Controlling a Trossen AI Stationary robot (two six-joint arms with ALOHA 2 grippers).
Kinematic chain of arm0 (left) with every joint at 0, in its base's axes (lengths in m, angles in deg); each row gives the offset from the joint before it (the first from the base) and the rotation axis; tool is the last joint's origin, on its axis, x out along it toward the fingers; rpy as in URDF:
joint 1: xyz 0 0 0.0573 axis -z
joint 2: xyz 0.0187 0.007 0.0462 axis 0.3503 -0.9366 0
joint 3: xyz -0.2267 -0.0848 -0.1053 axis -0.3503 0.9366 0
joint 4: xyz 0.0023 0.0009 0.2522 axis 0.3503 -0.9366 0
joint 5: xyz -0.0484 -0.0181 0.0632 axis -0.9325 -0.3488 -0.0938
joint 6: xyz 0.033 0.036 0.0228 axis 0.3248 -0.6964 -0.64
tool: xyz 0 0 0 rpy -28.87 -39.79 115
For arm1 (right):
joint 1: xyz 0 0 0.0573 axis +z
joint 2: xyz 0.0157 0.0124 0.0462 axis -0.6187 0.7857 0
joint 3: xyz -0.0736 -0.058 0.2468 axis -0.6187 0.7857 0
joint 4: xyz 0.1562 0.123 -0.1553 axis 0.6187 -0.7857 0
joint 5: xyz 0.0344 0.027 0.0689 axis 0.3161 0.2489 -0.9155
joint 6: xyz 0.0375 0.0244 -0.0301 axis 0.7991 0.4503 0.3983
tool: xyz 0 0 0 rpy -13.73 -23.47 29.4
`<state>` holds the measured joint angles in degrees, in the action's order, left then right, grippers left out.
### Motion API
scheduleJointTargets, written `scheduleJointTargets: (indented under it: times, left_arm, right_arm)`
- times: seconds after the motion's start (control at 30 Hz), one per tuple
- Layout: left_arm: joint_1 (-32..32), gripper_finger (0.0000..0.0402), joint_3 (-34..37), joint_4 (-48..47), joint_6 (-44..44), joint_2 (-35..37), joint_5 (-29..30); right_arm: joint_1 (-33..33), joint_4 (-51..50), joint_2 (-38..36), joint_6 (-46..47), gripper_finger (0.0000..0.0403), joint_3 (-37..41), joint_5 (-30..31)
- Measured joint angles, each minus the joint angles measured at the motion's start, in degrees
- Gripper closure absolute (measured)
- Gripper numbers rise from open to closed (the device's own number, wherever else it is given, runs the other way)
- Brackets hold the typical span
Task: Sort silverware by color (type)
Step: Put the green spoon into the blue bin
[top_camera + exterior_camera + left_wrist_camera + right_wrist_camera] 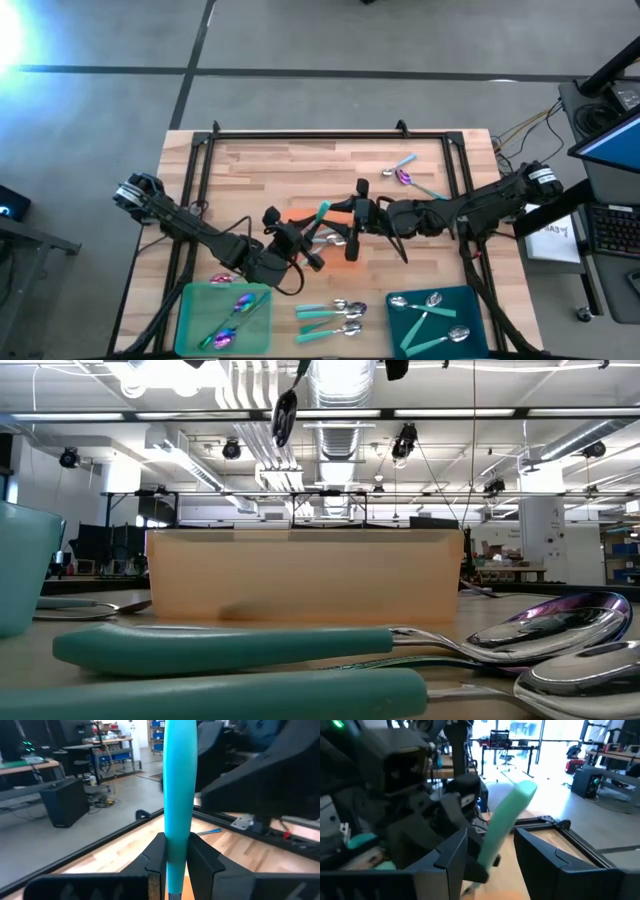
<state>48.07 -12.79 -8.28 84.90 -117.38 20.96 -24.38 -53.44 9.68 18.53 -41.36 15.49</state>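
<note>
A spoon with a teal handle [322,212] is up in the air over the orange tray [350,250] at mid-table, with my left gripper [303,233] shut on it. In the low view its bowl [285,415] hangs high above the tray's wall [300,575]. My right gripper [346,213] comes level from the right. It is open, and its fingers [452,855] stand on either side of the handle's free part [507,825] without plainly touching it. My left gripper pinches the spoon's teal handle [176,851] between its two fingers, low on the handle near where the metal neck begins. The handle sticks up above the fingertips, running crosswise to them. The spoon is lifted clear of the tray.
A green tray [200,300] at the near left holds spoons with iridescent bowls. A teal tray [470,300] at the near right holds silver-bowled spoons. Loose spoons lie between them [335,318] and at the far right [405,172]. A black frame [330,133] edges the table.
</note>
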Motion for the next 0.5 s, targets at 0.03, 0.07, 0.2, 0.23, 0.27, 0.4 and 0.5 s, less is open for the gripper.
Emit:
scheduleJointTargets:
  times: [0.03, 0.07, 0.2, 0.23, 0.27, 0.4, 0.5]
  left_arm:
    - [0.0, 0.0369, 0.0, 0.4, 0.2, 0.0, -0.9]
    - [-0.1, 0.0369, 0.0, 1.1, 0.2, 0.0, -1.8]
    - [-0.2, 0.0369, 0.0, 2.5, -1.1, 0.0, -0.9]
    - [-0.2, 0.0369, 0.0, 2.7, -1.9, 0.0, -0.8]
    - [-0.2, 0.0369, 0.0, 3.2, -2.3, 0.0, -0.8]
    - [-0.5, 0.0369, 0.0, 4.4, -2.7, -0.3, -1.6]
    - [-0.7, 0.0369, 0.0, 5.6, -3.0, -0.9, -1.2]
  right_arm:
    - [-0.1, 0.3, 0.0, 0.0, 0.0252, 0.0, 0.0]
    - [-0.2, 1.0, 0.4, 0.0, 0.0254, 0.0, 0.0]
    - [-0.6, 2.1, 1.1, -0.7, 0.0265, 0.0, -1.0]
    - [-0.6, 2.7, 1.4, -0.9, 0.027, 0.0, -1.1]
    - [-0.7, 3.0, 1.5, -0.9, 0.0276, 0.0, -1.1]
    - [-1.4, 3.2, 1.5, -0.8, 0.0324, 0.0, -1.4]
    - [-1.9, 3.4, 1.5, -1.7, 0.0359, 0.0, -1.5]
